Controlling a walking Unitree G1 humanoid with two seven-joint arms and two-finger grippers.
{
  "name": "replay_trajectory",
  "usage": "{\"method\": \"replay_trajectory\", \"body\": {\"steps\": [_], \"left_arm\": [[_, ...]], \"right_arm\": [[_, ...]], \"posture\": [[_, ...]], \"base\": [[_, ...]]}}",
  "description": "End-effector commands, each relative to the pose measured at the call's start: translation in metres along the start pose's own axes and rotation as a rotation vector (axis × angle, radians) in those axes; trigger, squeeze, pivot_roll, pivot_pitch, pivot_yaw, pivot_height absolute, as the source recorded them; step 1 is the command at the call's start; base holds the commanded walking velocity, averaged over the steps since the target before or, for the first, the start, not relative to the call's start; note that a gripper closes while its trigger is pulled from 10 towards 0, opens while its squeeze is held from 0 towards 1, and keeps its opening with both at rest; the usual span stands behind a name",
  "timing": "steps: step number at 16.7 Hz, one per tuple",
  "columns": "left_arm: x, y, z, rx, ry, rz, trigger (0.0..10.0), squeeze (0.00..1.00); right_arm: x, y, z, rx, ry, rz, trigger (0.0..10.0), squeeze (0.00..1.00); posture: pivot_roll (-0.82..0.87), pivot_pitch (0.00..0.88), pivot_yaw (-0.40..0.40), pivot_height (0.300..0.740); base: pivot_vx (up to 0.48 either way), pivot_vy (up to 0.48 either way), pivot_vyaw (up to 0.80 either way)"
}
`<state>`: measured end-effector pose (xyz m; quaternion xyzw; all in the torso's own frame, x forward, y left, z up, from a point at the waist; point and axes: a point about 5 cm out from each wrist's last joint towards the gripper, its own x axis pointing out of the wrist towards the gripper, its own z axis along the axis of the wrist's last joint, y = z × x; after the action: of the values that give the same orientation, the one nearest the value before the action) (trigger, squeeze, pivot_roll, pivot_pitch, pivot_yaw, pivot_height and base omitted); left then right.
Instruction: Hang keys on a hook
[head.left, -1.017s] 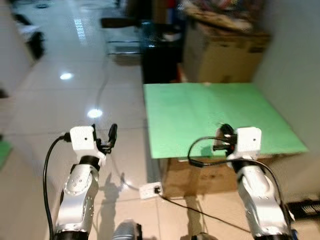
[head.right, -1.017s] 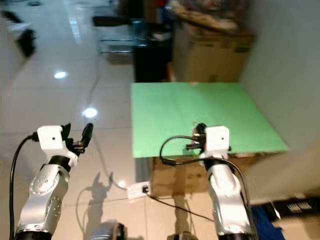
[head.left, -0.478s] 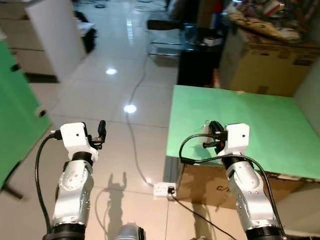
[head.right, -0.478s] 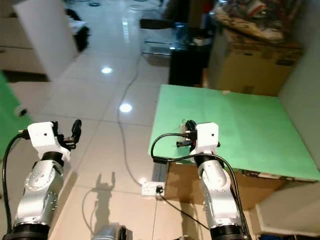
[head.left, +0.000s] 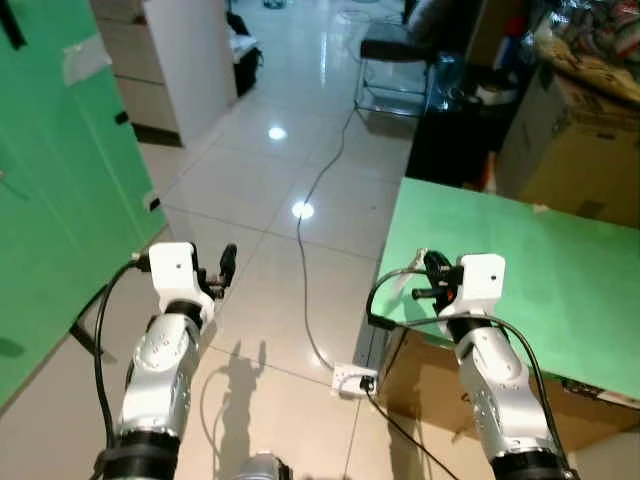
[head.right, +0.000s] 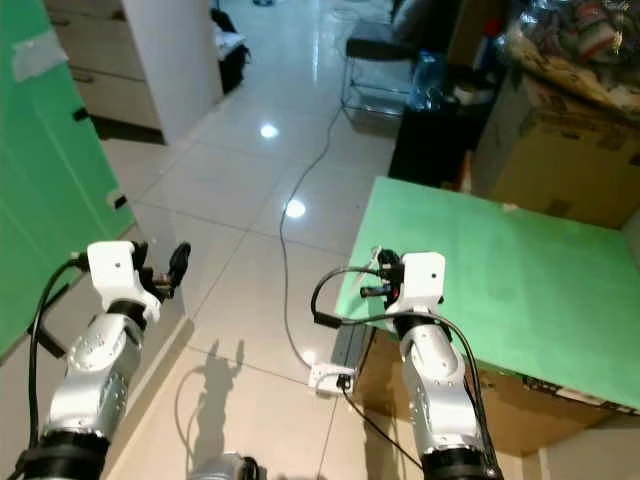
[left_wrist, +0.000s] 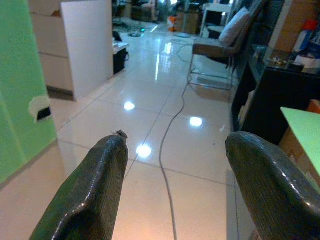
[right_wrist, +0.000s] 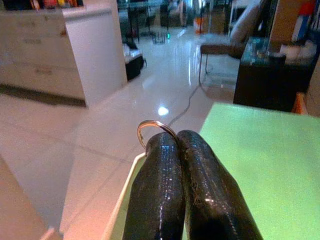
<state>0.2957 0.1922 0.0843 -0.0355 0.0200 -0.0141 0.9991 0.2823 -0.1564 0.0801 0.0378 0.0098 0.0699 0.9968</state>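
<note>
Metal key ring (right_wrist: 156, 126) pinched between closed jaws of right gripper (right_wrist: 177, 137), held over near edge of green surface (head.left: 560, 260). Ring thin, stiff, light, likely slippery; grip on rim looks right, leaving loop free for hook. Left gripper (left_wrist: 172, 145) jaws wide, empty, over tiled floor (head.left: 300, 170). No hook visible.

Both arms are silver, rounded metal segments that end in a black band near the lower edge of the head views. Each wrist carries a white boxy block, from which a black cable loops back along the arm. The left gripper (head.left: 226, 268) and right gripper (right_wrist: 181, 145) have long, glossy black fingers with rounded tips; small dark fittings, perhaps screws, dot the silver casing.
</note>
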Motion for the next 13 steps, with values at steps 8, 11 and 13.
{"method": "replay_trajectory", "body": {"steps": [8, 11, 13], "left_arm": [[0.012, -0.002, 0.011, 0.015, -0.072, -0.040, 10.0, 0.00], [0.010, 0.006, 0.013, 0.029, -0.076, -0.019, 10.0, 0.00], [0.010, 0.007, 0.014, 0.009, -0.079, -0.019, 10.0, 0.00]], "right_arm": [[0.001, -0.010, 0.010, -0.003, -0.049, -0.049, 10.0, 0.00], [0.001, -0.014, 0.002, -0.010, -0.019, -0.095, 10.0, 0.00], [0.005, -0.007, 0.002, -0.021, -0.014, -0.050, 10.0, 0.00]], "posture": [[-0.03, 0.000, 0.000, 0.740], [-0.01, 0.000, -0.006, 0.740], [0.01, 0.000, -0.013, 0.740]], "base": [[0.000, 0.000, 0.05], [0.000, 0.000, 0.00], [0.000, 0.443, 0.00]]}}
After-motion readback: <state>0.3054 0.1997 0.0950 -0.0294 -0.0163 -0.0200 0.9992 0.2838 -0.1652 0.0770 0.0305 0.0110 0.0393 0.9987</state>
